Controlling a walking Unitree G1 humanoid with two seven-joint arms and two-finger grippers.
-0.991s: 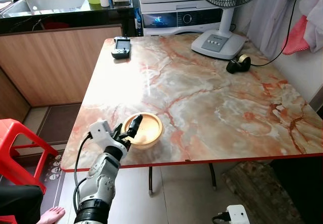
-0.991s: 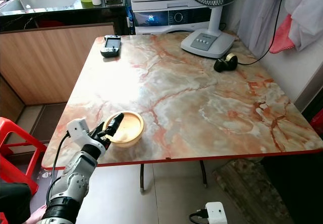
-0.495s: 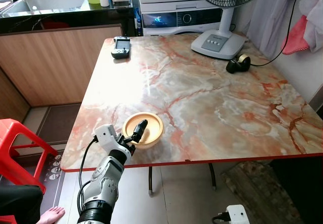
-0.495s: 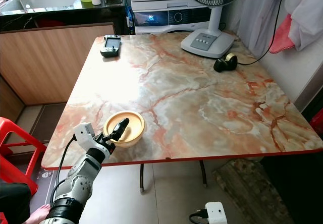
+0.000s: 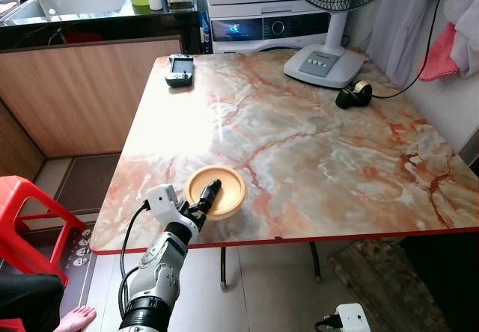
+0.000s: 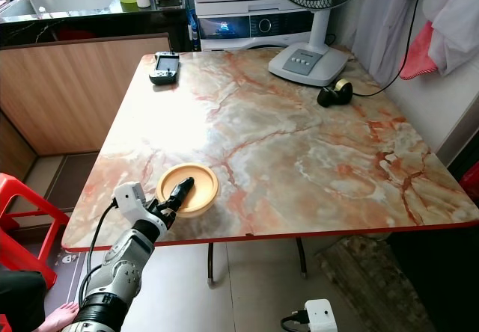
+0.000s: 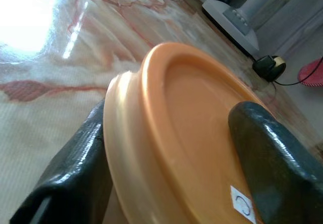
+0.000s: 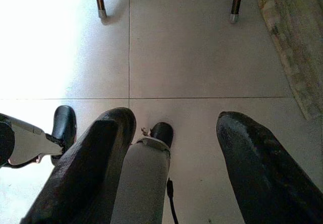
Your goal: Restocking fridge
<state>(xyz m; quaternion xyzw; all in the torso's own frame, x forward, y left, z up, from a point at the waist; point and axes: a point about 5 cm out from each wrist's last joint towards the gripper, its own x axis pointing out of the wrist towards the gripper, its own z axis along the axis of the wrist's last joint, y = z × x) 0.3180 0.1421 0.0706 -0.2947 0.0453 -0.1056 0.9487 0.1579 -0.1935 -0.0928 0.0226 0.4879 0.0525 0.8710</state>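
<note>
I see the left gripper (image 5: 202, 203) further right over the tabletop (image 5: 314, 145) than a second ago, one finger now on top of the orange tub's lid, the other outside its rim. I see the orange tub displaced slightly away from the near edge, toward the right, gripped at its near rim.

Both head eyes look down across the table (image 5: 314, 145).

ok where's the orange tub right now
The orange tub sits near the marble table's front-left edge in the eye views, gripped at its rim by the left gripper.
</note>
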